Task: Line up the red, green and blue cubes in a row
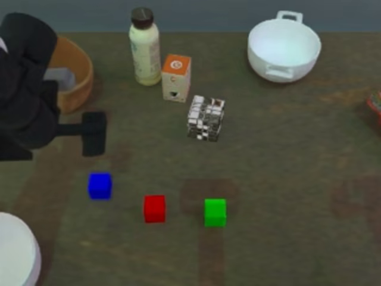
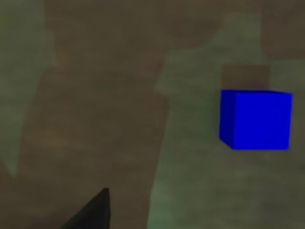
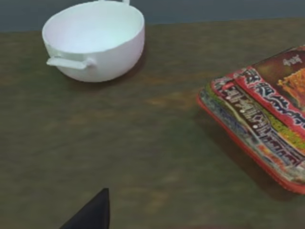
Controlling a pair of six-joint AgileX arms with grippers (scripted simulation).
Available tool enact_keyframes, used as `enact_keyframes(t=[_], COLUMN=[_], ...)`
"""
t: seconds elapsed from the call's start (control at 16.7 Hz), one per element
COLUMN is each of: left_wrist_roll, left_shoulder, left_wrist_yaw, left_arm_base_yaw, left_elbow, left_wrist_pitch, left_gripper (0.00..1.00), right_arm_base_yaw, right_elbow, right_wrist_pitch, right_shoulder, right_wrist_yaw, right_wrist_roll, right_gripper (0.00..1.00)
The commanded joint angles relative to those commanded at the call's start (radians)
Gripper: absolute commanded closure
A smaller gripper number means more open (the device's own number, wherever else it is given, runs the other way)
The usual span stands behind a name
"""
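Left pincer (image 1: 94, 133) hangs near the bench's left edge, just beyond the small matte deep-blue cube (image 1: 99, 186), holding nothing; whether its fingers are open cannot be told. The blue cube sits slightly farther from the front edge than its neighbours. Small matte bright-red cube (image 1: 155, 208) and small matte bright-green cube (image 1: 215, 213) lie level toward the front, well apart. Judgement: the row is nearly formed; the blue cube likely needs nudging forward. The right pincer is not visible in the top view.
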Motion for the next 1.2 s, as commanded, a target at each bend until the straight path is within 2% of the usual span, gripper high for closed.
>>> enact_keyframes(t=[0.24,0.48,0.9,1.2], left_wrist_roll=[-0.042,-0.066,-0.069,-0.067], left_shoulder=[0.247,0.380,0.403,0.473], left_wrist_yaw=[0.001,0.003,0.003,0.004], left_arm_base_yaw=[-0.044,-0.069,-0.069,-0.071], left_elbow=[0.176,0.280,0.295,0.226], left_wrist_pitch=[-0.119,-0.183,-0.188,-0.044], left_gripper=[0.00,0.00,0.00,0.00], right_arm_base_yaw=[-0.087,-0.135,-0.141,-0.141], right_elbow=[-0.205,-0.306,-0.318,-0.318], right_wrist_pitch=[0.172,0.284,0.301,0.301], right_shoulder=[-0.227,-0.363,-0.386,-0.386], right_wrist_yaw=[-0.063,-0.112,-0.120,-0.120], right_wrist_roll=[-0.077,-0.111,-0.114,-0.114], right_gripper=[0.00,0.00,0.00,0.00])
